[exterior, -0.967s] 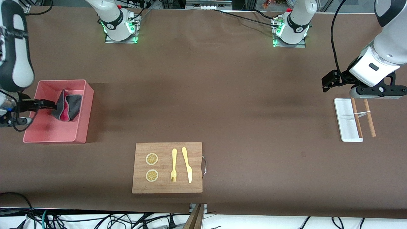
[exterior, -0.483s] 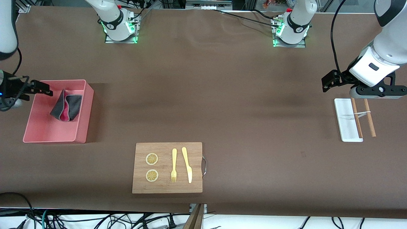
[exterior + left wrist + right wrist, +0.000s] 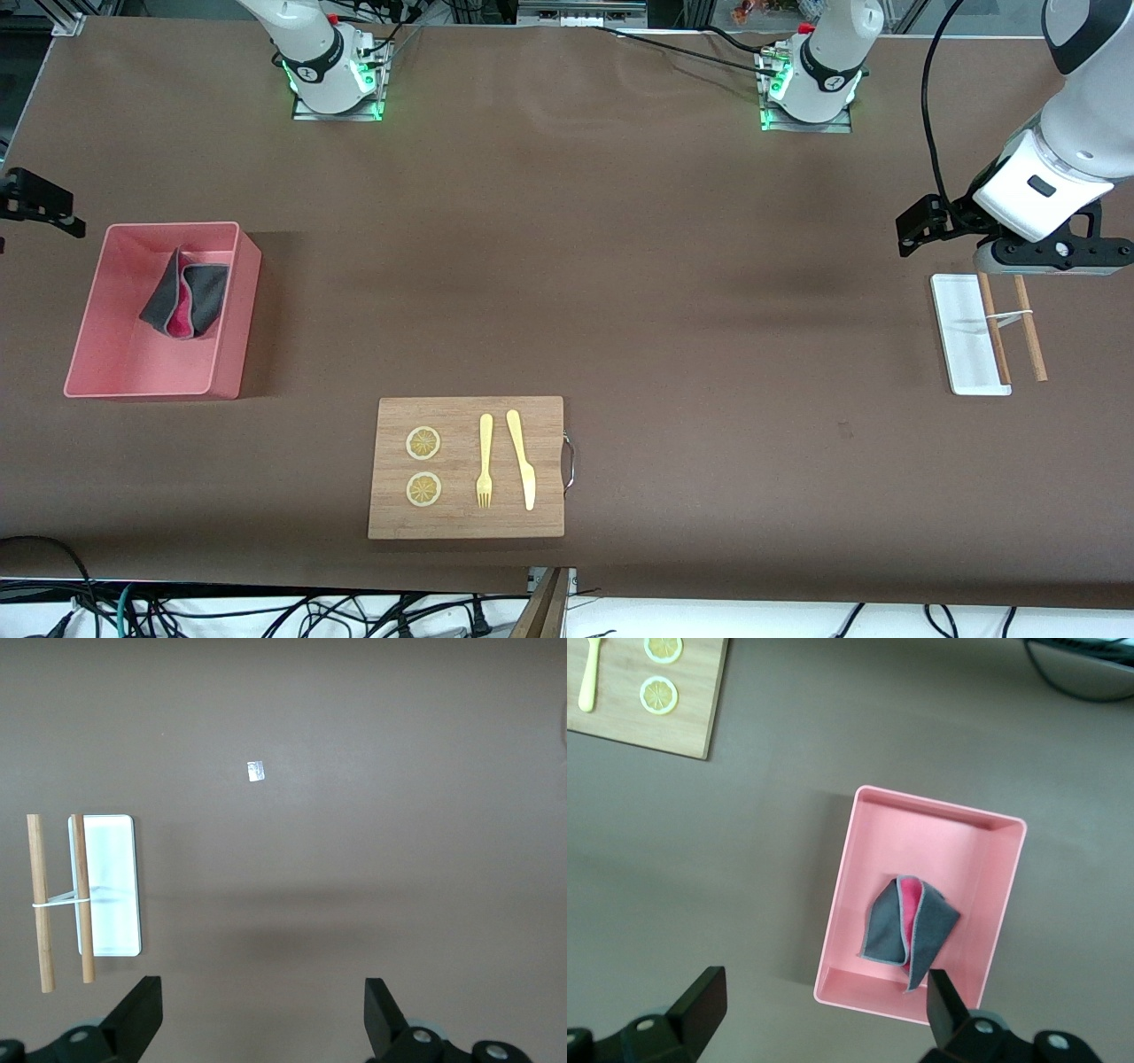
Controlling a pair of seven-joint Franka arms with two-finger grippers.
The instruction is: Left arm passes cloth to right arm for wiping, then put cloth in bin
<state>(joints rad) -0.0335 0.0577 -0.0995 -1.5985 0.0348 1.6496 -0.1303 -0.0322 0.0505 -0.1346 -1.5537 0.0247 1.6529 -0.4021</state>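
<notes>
- The cloth (image 3: 184,302) lies crumpled in the bin (image 3: 234,341), grey face outward with its pink face showing in the fold, toward the end of the bin farther from the front camera.
- The bin sits on the table (image 3: 620,266) at the right arm's end.
- The right gripper (image 3: 819,1014) is up in the air over the bin, its fingers (image 3: 700,1001) spread wide apart and holding nothing.
- A wooden board (image 3: 466,467) lies nearer to the front camera than the bin, carrying two lemon slices (image 3: 423,465), a yellow fork (image 3: 485,460) and a yellow knife (image 3: 522,458).
- The left gripper (image 3: 261,1014) hangs over bare table near a white tray (image 3: 966,333), fingers (image 3: 383,1016) apart and empty; that arm waits.
- Two wooden sticks (image 3: 1013,325) joined by a band rest at the tray, one lying on it.
</notes>
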